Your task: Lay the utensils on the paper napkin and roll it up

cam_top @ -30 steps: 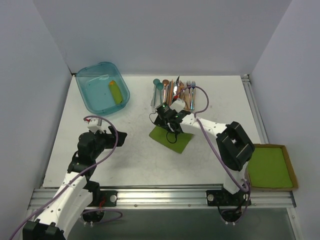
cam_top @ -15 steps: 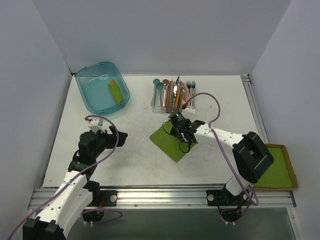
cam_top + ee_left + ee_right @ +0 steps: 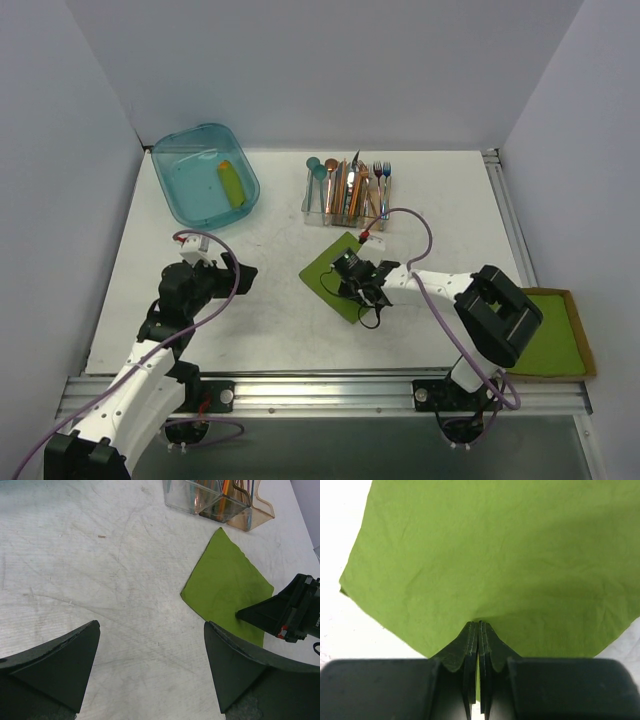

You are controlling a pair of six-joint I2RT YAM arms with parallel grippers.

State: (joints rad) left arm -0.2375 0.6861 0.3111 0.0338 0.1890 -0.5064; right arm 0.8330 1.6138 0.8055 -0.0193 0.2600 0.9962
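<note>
Pressing on the paper napkin (image 3: 495, 555) in from its edge, the right gripper (image 3: 478, 625) is shut and empty on top of the sheet, which lies flat just in front of the clear caddy (image 3: 345, 205). The utensils (image 3: 345, 185) lie in that caddy, long axes pointing away from the arms; the right arm is nearer. The left gripper (image 3: 150, 627) is wide open and empty.

Cutlery caddy (image 3: 345, 203) close behind napkin (image 3: 330, 272)
</note>
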